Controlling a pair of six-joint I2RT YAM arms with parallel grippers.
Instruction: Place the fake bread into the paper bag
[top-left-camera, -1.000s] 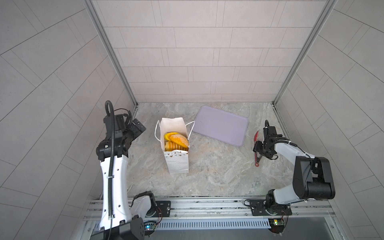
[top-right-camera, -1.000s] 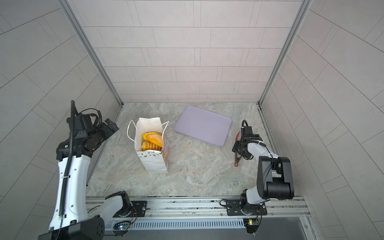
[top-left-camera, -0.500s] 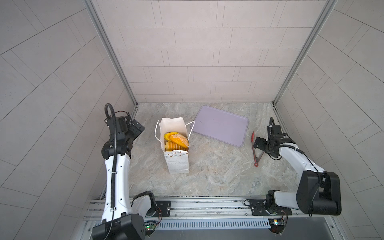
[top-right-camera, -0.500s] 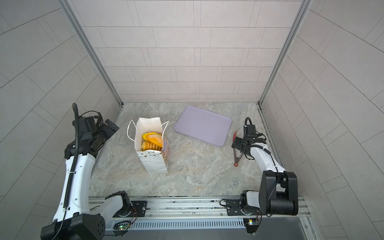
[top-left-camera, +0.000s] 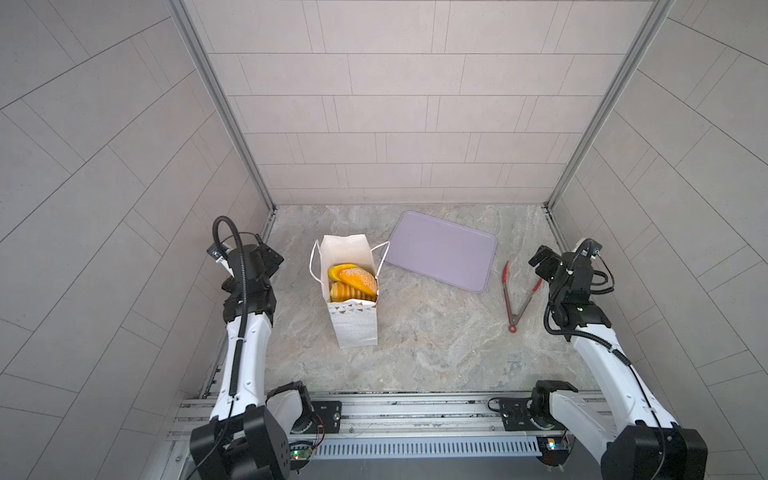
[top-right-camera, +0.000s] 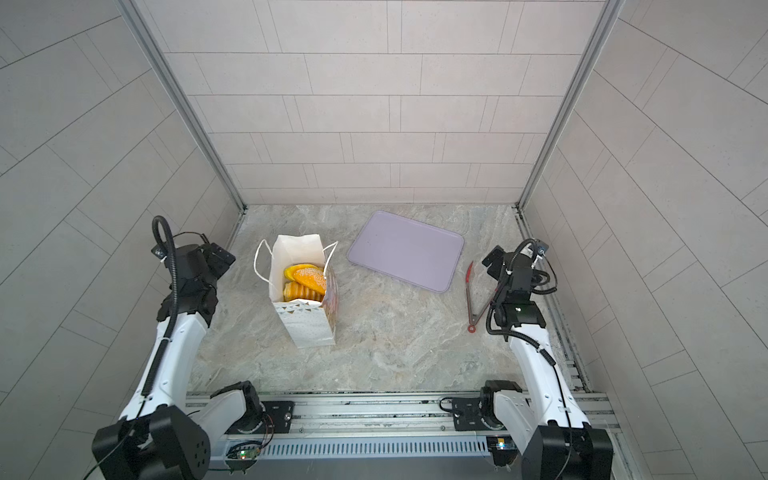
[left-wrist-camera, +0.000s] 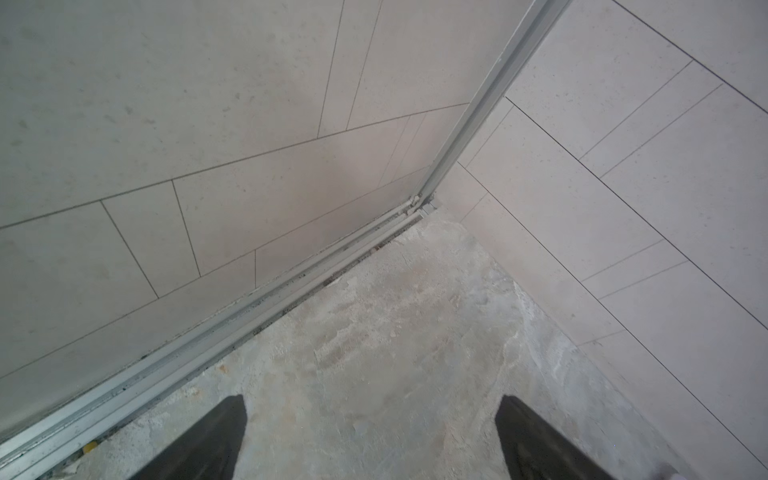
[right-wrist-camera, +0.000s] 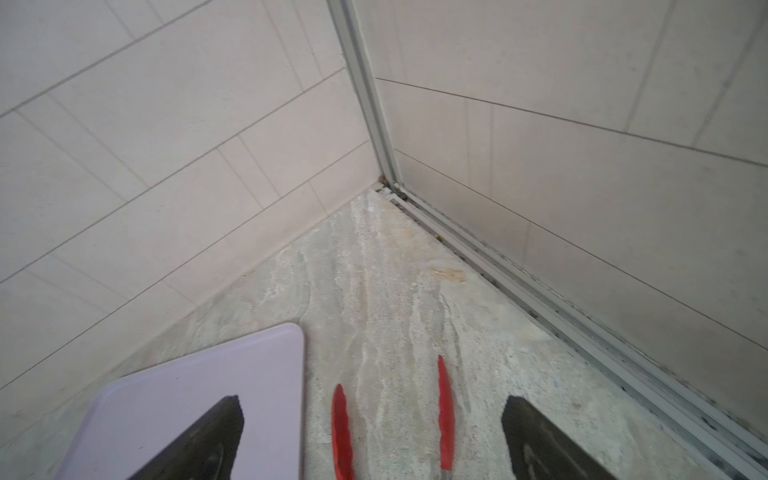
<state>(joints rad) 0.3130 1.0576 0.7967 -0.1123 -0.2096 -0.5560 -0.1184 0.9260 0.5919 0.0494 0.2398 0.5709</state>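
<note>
The white paper bag (top-left-camera: 352, 320) (top-right-camera: 307, 322) stands upright left of centre in both top views. Fake bread (top-left-camera: 354, 281) (top-right-camera: 305, 280), orange and yellow pieces, fills it close to the rim. My left gripper (top-left-camera: 271, 259) (top-right-camera: 220, 257) (left-wrist-camera: 370, 399) hangs open and empty over bare table by the left wall, apart from the bag. My right gripper (top-left-camera: 542, 259) (top-right-camera: 493, 261) (right-wrist-camera: 372, 399) is open near the right wall, above the red tips of the tongs (right-wrist-camera: 444, 407) and holding nothing.
A flat lilac tray (top-left-camera: 442, 249) (top-right-camera: 407, 249) (right-wrist-camera: 187, 399) lies behind and right of the bag. The red-tipped tongs (top-left-camera: 508, 291) (top-right-camera: 468, 293) lie spread on the table between tray and right arm. Walls close in on both sides and behind.
My right gripper opened fully, let go of the tongs and rose back toward the right wall; the tongs now lie spread. My left arm drew back and lower along the left wall.
</note>
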